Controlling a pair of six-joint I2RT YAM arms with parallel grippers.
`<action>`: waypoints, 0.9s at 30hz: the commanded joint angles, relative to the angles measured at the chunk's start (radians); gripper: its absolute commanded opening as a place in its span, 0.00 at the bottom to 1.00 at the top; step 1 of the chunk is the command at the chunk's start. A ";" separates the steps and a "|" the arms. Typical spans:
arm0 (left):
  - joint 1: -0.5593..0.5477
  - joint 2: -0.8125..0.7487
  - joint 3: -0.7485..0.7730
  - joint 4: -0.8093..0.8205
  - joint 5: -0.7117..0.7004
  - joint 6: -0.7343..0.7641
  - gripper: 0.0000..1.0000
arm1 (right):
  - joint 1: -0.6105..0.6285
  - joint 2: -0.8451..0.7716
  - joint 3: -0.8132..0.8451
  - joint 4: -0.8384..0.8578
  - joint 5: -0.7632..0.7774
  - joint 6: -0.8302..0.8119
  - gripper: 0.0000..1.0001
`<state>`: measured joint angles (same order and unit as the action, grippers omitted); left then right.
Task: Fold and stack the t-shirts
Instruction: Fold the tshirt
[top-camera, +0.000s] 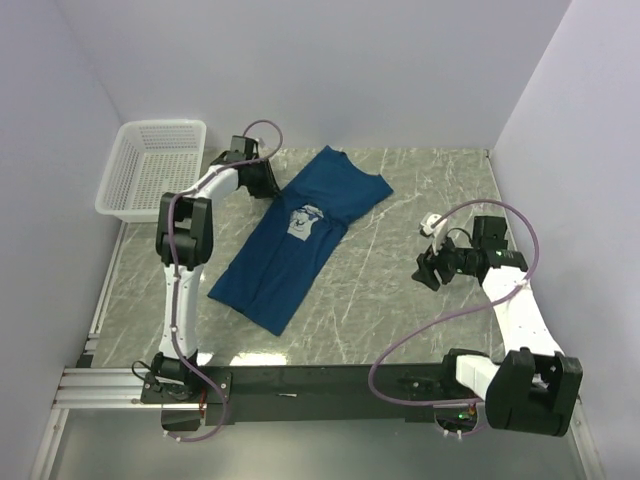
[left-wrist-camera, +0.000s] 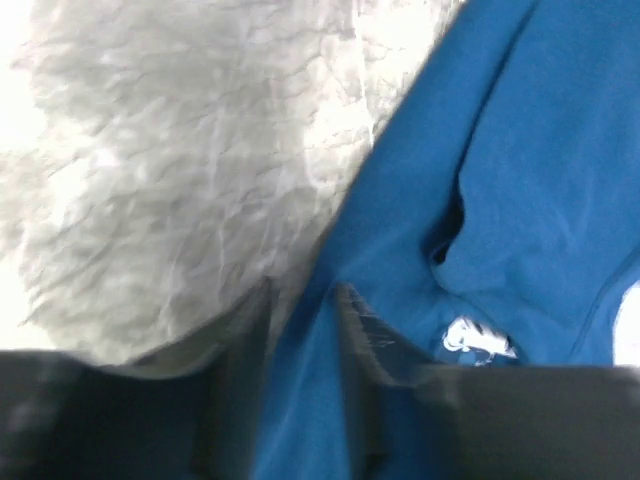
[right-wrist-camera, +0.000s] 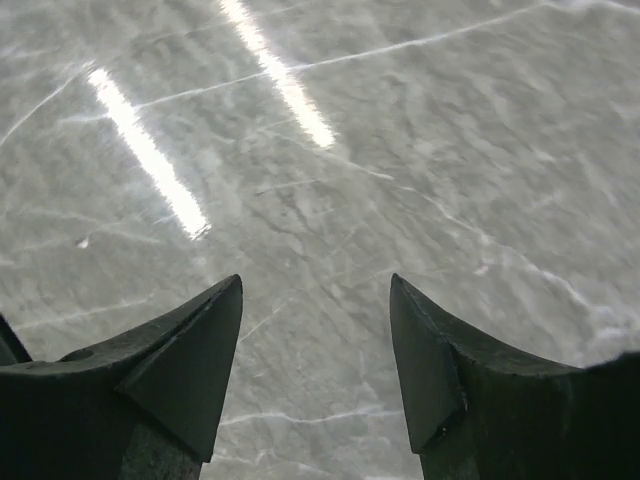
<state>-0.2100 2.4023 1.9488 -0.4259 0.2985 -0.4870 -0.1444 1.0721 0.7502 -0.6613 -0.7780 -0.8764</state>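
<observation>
The dark blue t-shirt (top-camera: 290, 250) lies flat and slantwise on the marble table, collar end toward the back right, hem toward the front left. Its pale square print (top-camera: 303, 220) faces up. My left gripper (top-camera: 270, 182) is low at the shirt's back-left edge. In the left wrist view its jaws (left-wrist-camera: 303, 298) stand a little apart, with a strip of blue cloth (left-wrist-camera: 520, 150) lying between the fingers and not pinched. My right gripper (top-camera: 426, 272) hangs to the right of the shirt, apart from it. It is open (right-wrist-camera: 315, 285) over bare marble with nothing between its fingers.
A white mesh basket (top-camera: 155, 165) stands at the back left, just beyond the left arm's elbow. Bare marble table (top-camera: 400, 200) shows between the shirt and the right arm. Pale walls close in the back and both sides.
</observation>
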 joint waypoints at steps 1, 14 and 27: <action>-0.022 -0.092 -0.068 0.030 0.036 0.024 0.40 | 0.040 0.038 0.037 -0.122 -0.113 -0.184 0.68; -0.008 -1.039 -0.670 0.256 -0.266 0.093 0.84 | 1.047 0.387 -0.034 0.728 0.581 -0.236 0.76; 0.121 -1.793 -1.096 -0.013 -0.323 -0.094 0.99 | 1.241 0.715 0.107 0.863 0.723 -0.277 0.62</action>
<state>-0.0929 0.6521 0.8806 -0.3305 -0.0265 -0.5209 1.0916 1.7458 0.8276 0.2123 -0.0731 -1.1522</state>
